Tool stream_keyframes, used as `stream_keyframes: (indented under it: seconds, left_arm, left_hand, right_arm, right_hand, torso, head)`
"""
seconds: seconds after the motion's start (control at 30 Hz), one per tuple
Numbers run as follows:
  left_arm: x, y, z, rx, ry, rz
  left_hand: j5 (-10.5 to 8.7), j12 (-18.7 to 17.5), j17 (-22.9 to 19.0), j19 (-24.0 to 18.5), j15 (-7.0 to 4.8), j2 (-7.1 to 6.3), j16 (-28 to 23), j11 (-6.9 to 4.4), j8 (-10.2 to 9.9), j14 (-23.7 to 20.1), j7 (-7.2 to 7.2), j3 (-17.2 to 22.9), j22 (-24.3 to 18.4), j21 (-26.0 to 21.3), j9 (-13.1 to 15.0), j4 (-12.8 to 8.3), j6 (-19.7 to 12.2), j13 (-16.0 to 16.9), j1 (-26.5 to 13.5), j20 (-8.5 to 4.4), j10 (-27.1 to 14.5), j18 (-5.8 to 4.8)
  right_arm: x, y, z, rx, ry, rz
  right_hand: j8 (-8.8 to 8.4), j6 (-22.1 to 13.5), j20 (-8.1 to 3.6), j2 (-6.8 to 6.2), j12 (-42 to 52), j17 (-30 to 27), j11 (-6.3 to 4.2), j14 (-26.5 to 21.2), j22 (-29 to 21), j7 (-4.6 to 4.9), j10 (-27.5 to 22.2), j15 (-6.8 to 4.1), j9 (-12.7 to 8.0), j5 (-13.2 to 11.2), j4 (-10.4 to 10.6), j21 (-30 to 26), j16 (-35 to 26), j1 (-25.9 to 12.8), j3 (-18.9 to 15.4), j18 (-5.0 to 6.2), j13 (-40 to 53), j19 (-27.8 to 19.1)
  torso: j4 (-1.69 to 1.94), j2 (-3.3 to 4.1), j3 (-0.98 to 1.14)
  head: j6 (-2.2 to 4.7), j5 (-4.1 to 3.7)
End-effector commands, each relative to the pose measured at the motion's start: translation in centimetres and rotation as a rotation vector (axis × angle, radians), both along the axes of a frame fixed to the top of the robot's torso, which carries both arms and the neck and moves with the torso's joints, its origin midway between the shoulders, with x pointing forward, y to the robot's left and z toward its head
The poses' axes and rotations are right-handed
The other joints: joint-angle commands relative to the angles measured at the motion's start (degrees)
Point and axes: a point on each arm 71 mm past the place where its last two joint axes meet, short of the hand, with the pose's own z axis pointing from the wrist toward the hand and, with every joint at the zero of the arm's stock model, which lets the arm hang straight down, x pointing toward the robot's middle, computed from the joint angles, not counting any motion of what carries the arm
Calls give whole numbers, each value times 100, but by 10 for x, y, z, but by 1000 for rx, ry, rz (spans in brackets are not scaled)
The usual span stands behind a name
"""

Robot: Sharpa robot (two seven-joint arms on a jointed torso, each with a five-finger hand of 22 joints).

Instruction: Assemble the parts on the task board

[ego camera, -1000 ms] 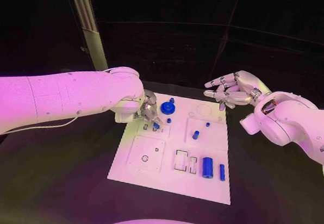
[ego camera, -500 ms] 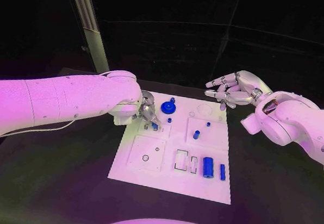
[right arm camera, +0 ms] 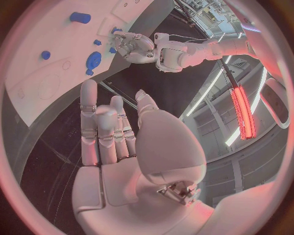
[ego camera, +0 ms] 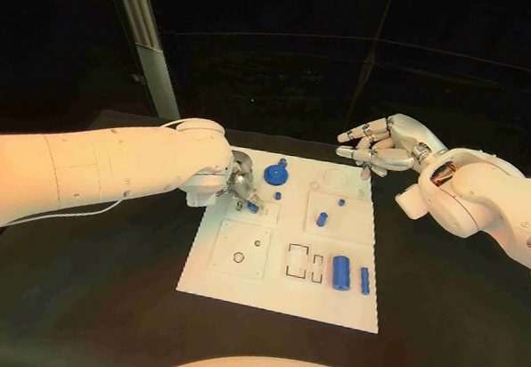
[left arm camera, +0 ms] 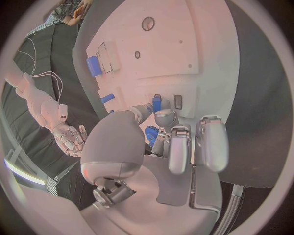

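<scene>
Shifted slightly, left hand (ego camera: 237, 187) near task board (ego camera: 280, 304) left edge, pinching small blue peg (left arm camera: 156, 103) over a slot, probably not seated. Right hand (ego camera: 376, 144) empty, fingers spread, beyond far-right corner. Two blue cylinders (ego camera: 351, 275) lying loose; most unassembled.

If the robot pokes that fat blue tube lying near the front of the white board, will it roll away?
Probably, a little. The fat blue tube looks round and lies on its side on the flat white board, so a sideways nudge would likely roll it toward the thin blue rod beside it. It looks stiff and smooth, perhaps slippery to pinch.
</scene>
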Motion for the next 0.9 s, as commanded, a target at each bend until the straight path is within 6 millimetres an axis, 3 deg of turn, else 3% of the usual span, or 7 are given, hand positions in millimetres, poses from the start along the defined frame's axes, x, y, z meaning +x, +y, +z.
stream_keyframes:
  seconds: [0.03,0.9]
  left_arm:
    - [-2,2,-4,31,9,-11]
    - [-3,-1,-5,61,8,-46]
  left_hand:
    - [19,35,1509,53,29,69,18,-8,32,605,-7,936,-1,27,11,-901,-38,2,0,1,29,-55]
    - [5,62,1509,57,27,42,18,-13,78,605,-19,961,11,31,46,-888,-10,20,-127,-1,51,-57]
  right_arm:
    - [0,0,2,1,-4,10]
    - [0,1,1,0,-1,14]
  right_hand:
    - [33,-38,10,30,-16,-7,4,42,-10,-12,-9,-4,8,31,7,-27,-13,-25,-33,33,-5,31]
    - [33,-38,10,30,-16,-7,4,42,-10,-12,-9,-4,8,31,7,-27,-13,-25,-33,33,-5,31]
  torso:
    - [2,-2,1]
    - [-2,4,3]
  head:
    - [-6,-2]
    - [-19,-8]
